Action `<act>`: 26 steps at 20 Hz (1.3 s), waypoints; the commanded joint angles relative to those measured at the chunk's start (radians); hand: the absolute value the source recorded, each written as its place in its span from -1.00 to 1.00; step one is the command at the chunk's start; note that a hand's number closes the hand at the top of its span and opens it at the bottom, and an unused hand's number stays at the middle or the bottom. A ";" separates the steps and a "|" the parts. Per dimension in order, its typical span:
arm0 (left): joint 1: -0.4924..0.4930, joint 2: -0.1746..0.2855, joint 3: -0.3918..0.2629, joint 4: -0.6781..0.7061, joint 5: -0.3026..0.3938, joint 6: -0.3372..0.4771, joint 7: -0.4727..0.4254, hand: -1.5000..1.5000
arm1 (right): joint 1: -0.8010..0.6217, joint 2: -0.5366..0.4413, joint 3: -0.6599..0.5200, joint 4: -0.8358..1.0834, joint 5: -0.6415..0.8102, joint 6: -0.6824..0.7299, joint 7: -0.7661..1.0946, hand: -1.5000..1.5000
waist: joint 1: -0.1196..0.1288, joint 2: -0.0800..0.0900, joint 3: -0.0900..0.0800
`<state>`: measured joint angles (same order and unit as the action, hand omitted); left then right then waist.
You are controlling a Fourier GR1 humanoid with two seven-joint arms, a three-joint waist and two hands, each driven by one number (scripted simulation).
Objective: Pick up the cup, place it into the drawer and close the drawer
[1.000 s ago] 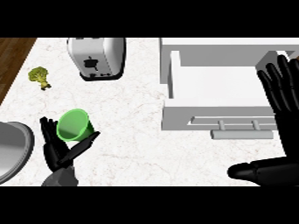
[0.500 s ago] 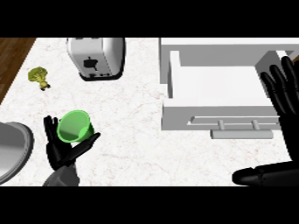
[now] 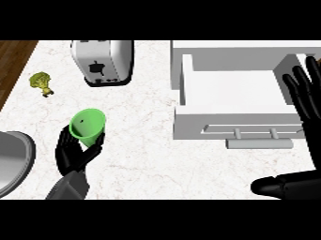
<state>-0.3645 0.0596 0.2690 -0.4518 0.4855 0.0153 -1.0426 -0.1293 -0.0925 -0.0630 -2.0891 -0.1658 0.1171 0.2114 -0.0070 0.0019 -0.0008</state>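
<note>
A green cup is held above the white counter at the left, its open mouth tipped toward the far side. My left hand is curled round its lower part from below. The white drawer stands pulled open at the right, its inside bare, with a bar handle on its front. My right hand is open with fingers straight, over the drawer's right edge.
A silver toaster stands at the back of the counter, left of the drawer. A small broccoli floret lies near the left edge. A grey round pot or bowl sits at the lower left.
The left hand with the cup has shifted slightly right and up. The right hand has moved a little toward the right edge of the view.
</note>
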 commanded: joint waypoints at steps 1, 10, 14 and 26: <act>-0.020 0.019 0.009 0.013 -0.011 0.010 -0.083 1.00 | 0.014 -0.010 -0.010 -0.046 -0.022 -0.001 0.045 -1.00 | 0.000 -0.001 0.000; -0.018 0.112 -0.128 -0.001 -0.131 -0.254 -0.007 1.00 | -0.001 0.007 0.015 -0.017 0.010 -0.006 0.015 -1.00 | 0.000 -0.001 0.000; 0.048 0.094 -0.151 -0.063 -0.156 -0.264 -0.098 1.00 | 0.035 -0.011 -0.014 -0.020 -0.028 0.023 0.005 -1.00 | 0.005 -0.003 0.001; 0.097 0.091 -0.286 -0.600 -0.139 -0.221 0.277 1.00 | 0.015 -0.020 -0.023 -0.055 -0.006 -0.014 0.072 -1.00 | 0.016 -0.007 0.002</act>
<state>-0.2929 0.1518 0.0255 -0.8940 0.3469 -0.2012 -0.8574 -0.0909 -0.0951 -0.0716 -2.1233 -0.1646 0.1153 0.2279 0.0092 -0.0058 0.0012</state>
